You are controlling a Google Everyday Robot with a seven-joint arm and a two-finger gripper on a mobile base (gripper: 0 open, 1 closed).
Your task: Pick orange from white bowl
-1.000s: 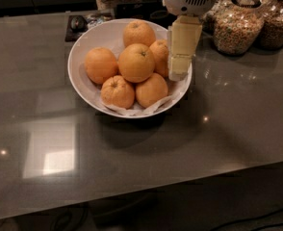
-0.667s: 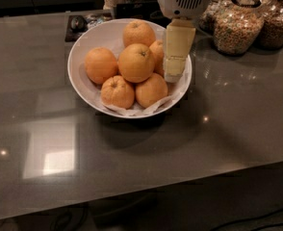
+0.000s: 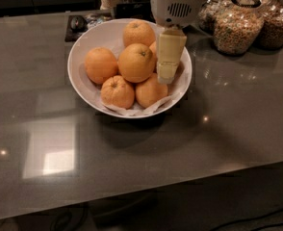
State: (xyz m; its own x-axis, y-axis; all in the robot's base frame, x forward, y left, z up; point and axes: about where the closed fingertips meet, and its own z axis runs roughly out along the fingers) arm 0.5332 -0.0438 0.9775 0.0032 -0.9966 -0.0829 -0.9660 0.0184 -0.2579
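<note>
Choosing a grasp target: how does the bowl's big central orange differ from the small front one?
The big smooth round orange sits higher, mid-pile; the small puckered orange lies lower in front. The big one shows a dark stem dot, the small one ridges. Both lie in the glossy white bowl, over which the cream gripper hangs.

Cream gripper (image 3: 166, 73) hangs under its white vented wrist housing (image 3: 178, 6), low over the right side of the wide glossy white bowl (image 3: 72, 66). It sits just right of the big smooth round orange (image 3: 135, 62) mid-pile; contact can't be told. Smaller orange with ridged stem end (image 3: 117, 91) lies front-left. Crumpled white paper lining (image 3: 132, 111) shows at the front rim. Bowl stands on a glossy grey table (image 3: 189, 153). Glass jars of cereal (image 3: 237, 30) stand back right.
</note>
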